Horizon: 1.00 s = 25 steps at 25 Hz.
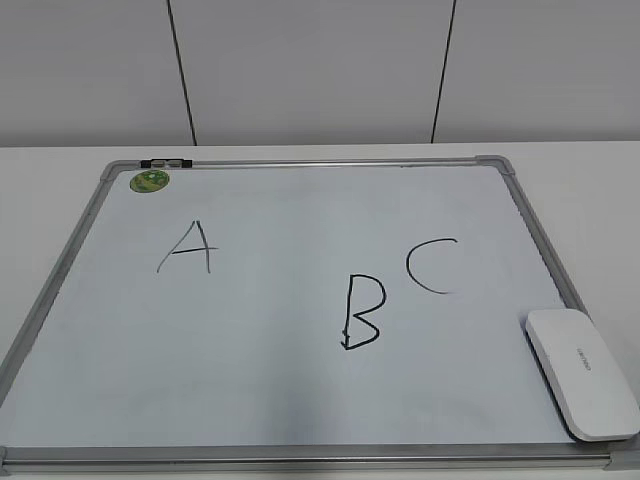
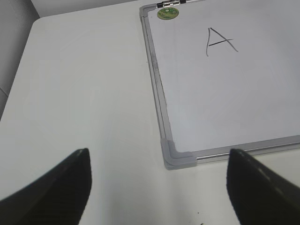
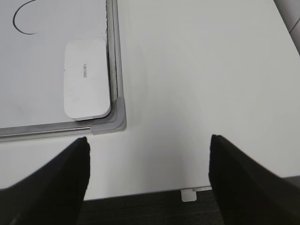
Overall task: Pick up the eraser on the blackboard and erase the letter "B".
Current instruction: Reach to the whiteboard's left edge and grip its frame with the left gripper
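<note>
The blackboard [image 1: 300, 400], in fact a white board in a silver-grey frame, lies flat on the white counter [image 2: 84, 93]. A round green sticker [image 1: 149, 181] sits in its far left corner.

The eraser [image 1: 582, 372] lies flat on the board in the near right corner. It is a white rounded slab with small grey lettering on top. In the exterior view its long axis runs from the near right edge back toward the far right corner, slightly slanted against the right frame. In the right wrist view the eraser [image 3: 86, 78] lies alongside the right frame rail, close against it, one short end just beside the near rail at the corner piece.

The letter "B" [image 1: 362, 312] is drawn in black marker near the middle of the board, upright as seen from the near edge. The "A" [image 1: 188, 247] stands to its left and further back, the "C" [image 1: 432, 266] to its right, between the B and the eraser.

Left hand [image 2: 159, 187]: fingers spread wide, nothing between them, above bare counter just off the board's near left corner.

Right hand [image 3: 149, 180]: fingers spread wide, holding nothing, above the counter's near edge, to the right of the board's near right corner and clear of the eraser.
</note>
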Each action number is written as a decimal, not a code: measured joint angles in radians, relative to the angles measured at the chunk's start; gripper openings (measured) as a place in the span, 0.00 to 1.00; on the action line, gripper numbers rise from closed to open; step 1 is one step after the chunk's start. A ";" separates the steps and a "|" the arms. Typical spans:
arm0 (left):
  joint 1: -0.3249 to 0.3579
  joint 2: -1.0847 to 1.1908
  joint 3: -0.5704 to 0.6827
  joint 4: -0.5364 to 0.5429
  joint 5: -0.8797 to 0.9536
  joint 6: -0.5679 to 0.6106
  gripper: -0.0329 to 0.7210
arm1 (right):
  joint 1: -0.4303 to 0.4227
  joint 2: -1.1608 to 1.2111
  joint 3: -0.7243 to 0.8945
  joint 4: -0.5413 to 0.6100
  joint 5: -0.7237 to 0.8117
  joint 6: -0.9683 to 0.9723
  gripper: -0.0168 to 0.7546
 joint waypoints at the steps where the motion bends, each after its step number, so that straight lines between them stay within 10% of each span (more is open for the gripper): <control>1: 0.000 0.000 0.000 0.000 0.000 0.000 0.95 | 0.000 0.000 0.000 0.000 0.000 0.000 0.78; 25: 0.000 0.095 -0.044 -0.005 -0.037 0.000 0.91 | 0.000 0.000 0.000 0.000 0.000 0.000 0.78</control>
